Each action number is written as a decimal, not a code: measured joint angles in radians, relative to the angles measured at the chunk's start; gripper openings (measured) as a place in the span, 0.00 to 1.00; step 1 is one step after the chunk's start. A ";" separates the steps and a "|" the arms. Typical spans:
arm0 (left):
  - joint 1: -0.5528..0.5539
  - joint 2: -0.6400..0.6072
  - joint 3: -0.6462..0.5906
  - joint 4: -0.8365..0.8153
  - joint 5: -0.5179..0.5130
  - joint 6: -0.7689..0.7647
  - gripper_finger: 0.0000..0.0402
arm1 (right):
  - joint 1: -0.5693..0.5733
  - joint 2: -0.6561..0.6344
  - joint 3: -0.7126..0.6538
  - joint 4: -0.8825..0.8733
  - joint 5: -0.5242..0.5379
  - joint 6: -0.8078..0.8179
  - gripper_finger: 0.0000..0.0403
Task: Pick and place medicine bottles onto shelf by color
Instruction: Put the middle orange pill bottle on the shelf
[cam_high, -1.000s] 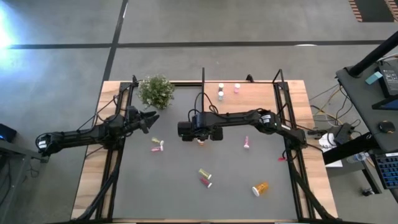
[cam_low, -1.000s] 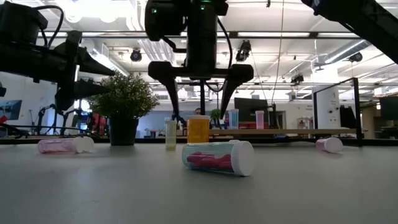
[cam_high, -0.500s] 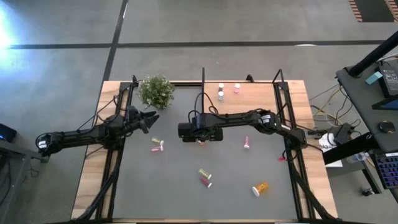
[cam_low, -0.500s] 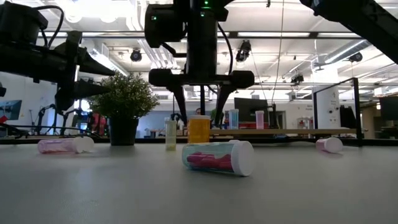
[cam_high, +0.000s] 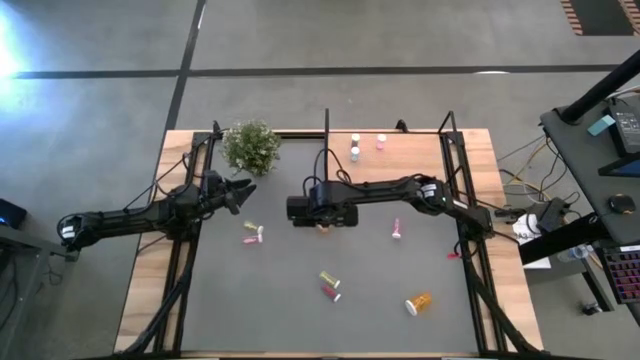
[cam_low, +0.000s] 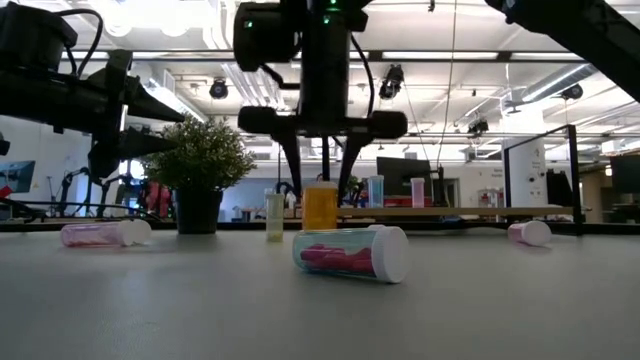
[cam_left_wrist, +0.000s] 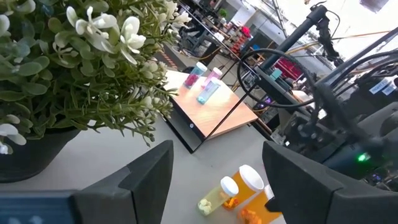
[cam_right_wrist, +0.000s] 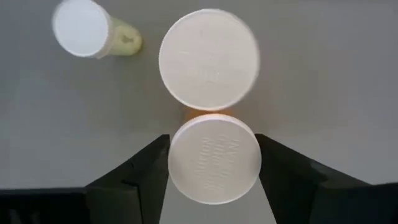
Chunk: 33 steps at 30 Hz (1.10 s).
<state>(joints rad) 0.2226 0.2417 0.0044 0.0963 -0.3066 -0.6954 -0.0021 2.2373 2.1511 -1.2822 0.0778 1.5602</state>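
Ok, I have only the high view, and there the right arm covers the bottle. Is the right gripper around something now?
Observer: Yes. In the right wrist view the right gripper has its fingers on both sides of a white-capped orange bottle, and they seem to touch the cap.
Operator: Is this bottle standing or lying?
Observer: It is standing upright on the table, as the low view shows.
Operator: Is something close to it in the way?
Observer: A second wide white-capped bottle stands right beside it, outside the fingers. A slim yellow-green bottle stands a little farther off.
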 joint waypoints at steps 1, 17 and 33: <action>0.000 0.000 0.000 0.000 0.000 0.000 0.57 | 0.000 -0.008 0.000 -0.004 0.000 0.007 0.52; 0.000 0.002 0.000 -0.001 0.000 0.000 0.57 | -0.054 -0.268 -0.126 -0.269 0.161 0.285 0.48; 0.000 0.006 0.000 0.000 0.000 0.000 0.57 | -0.503 -0.761 -0.781 0.025 0.185 0.288 0.49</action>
<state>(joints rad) 0.2225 0.2481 0.0044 0.0963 -0.3068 -0.6952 -0.5048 1.4760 1.3702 -1.2570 0.2628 1.8480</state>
